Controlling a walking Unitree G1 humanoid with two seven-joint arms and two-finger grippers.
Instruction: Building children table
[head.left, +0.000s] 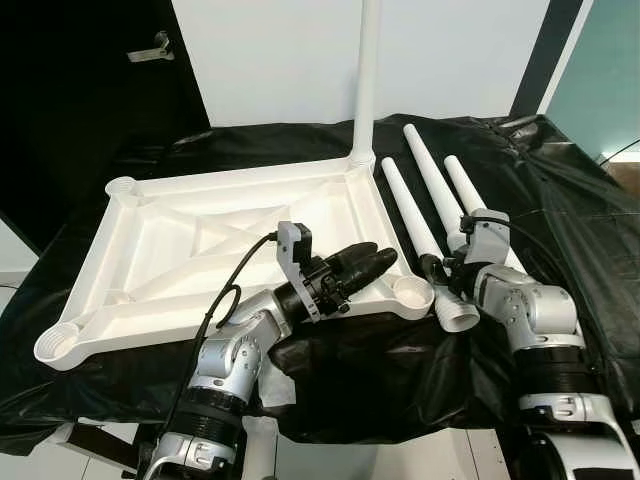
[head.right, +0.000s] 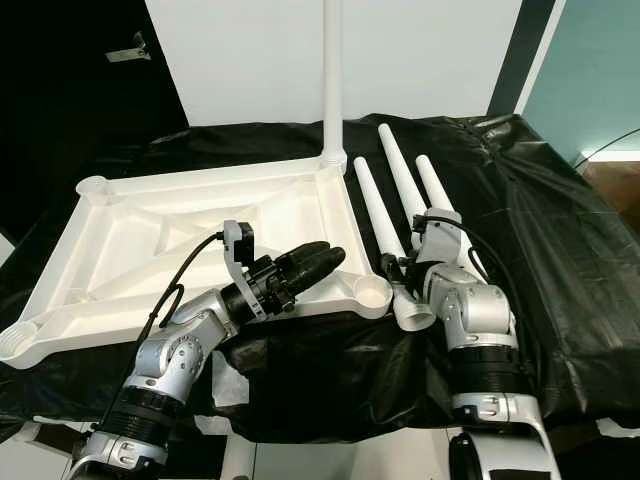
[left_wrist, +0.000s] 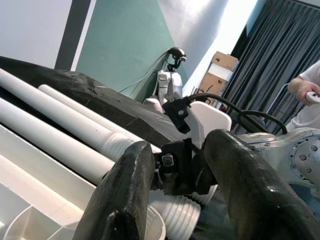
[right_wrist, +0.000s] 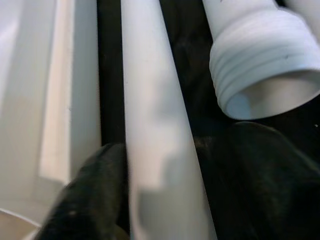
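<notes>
1. On black sheeting, the upturned white plastic tabletop (head.left: 200, 240) is lying underside up — sockets exposed, one leg (head.left: 366, 80) already standing.
2. The right gripper (head.left: 437, 272) is closing around the nearest tapered white leg (head.left: 410, 215) (fingers flanking it), presumably for lifting.
3. The left gripper (head.left: 375, 262) is hovering over the tabletop, fingers barely parted, holding nothing — probably waiting.

Lab or test room: second robot (left_wrist: 170, 75) standing by, stacked cardboard boxes (left_wrist: 218, 72), dark curtains (left_wrist: 280, 55).

White tabletop (head.left: 150, 250) upside down, one leg (head.left: 366, 80) upright; three legs (head.left: 425, 185) beside.
</notes>
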